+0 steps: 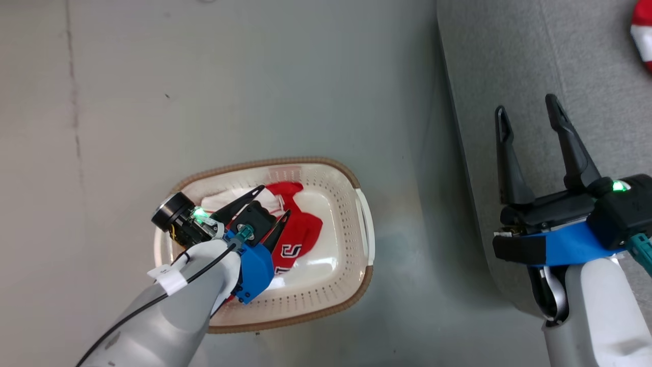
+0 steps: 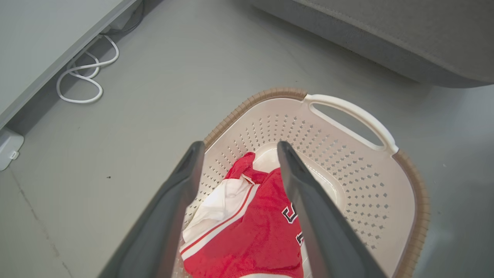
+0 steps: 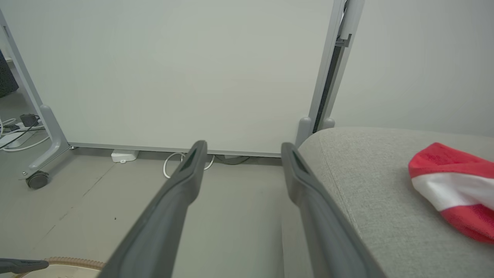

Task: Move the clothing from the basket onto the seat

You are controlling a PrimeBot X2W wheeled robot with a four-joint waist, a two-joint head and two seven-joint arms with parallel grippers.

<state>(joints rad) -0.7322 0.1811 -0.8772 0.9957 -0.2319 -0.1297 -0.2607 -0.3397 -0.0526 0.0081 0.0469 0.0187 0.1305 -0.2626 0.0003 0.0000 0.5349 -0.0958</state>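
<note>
Seat (image 1: pixel 535 76): grey, along the right. One garment (image 1: pixel 643 35) already lies on it, well in from its left edge.

Basket (image 1: pixel 326 165): on the floor (image 1: pixel 204 76), near the seat's left edge but apart from it. The second garment (image 1: pixel 303 229) is crumpled from the basket's far wall down towards its near-left corner, lettering up.

Left claw (image 2: pixel 241 144): above the basket, spread, over that garment and pinching nothing. How far above the cloth it sits, I can't tell.

Right claw (image 1: pixel 526 104): spread and empty over the seat's left edge.

Plan as I judge it:
- Go straight down onto the thick red fold by the lettering, not the loose white flap.
- Keep the tips off the perforated wall.
- Close on a full bunch, since a thin pinch may slip.
- Lift clear of the rim before swinging right, or the basket may drag.
- Let go well inside the seat's edge.
</note>
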